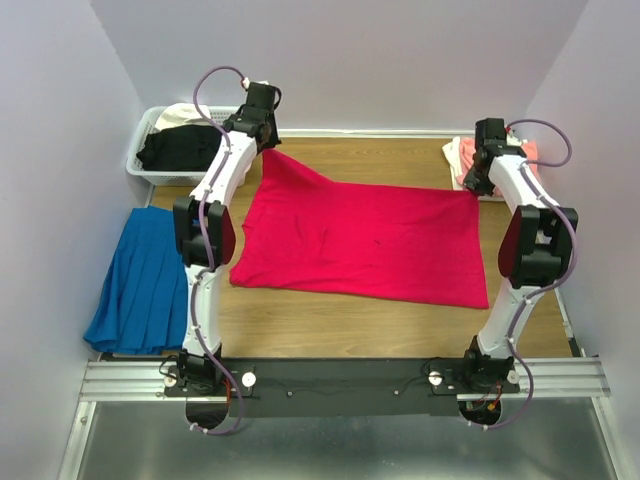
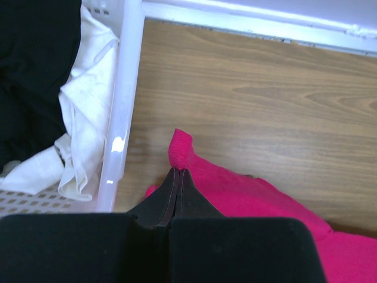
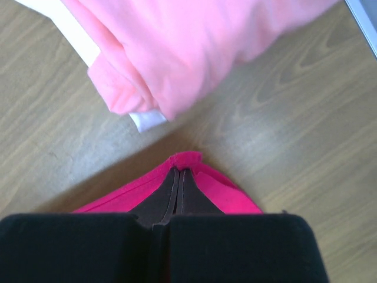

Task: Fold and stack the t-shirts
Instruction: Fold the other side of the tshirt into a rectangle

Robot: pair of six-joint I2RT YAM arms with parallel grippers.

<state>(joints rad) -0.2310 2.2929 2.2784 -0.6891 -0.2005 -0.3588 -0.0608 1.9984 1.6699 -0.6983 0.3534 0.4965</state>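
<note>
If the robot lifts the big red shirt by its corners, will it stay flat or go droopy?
Probably droopy: the red t-shirt wrinkles and bunches where the left gripper and right gripper pinch it, so its middle would likely sag. It looks thin, so probably light and easy to lift.

The wooden tabletop [image 1: 380, 165] carries a crimson t-shirt [image 1: 370, 240] spread wide across its middle. A pleated blue cloth [image 1: 140, 280] lies along the left edge, just beside the shirt. In the far left corner stands a white lattice basket [image 1: 138, 150]. In the far right corner a salmon-pink t-shirt [image 1: 465, 155] lies folded on top of a white t-shirt [image 3: 147, 119].
</note>
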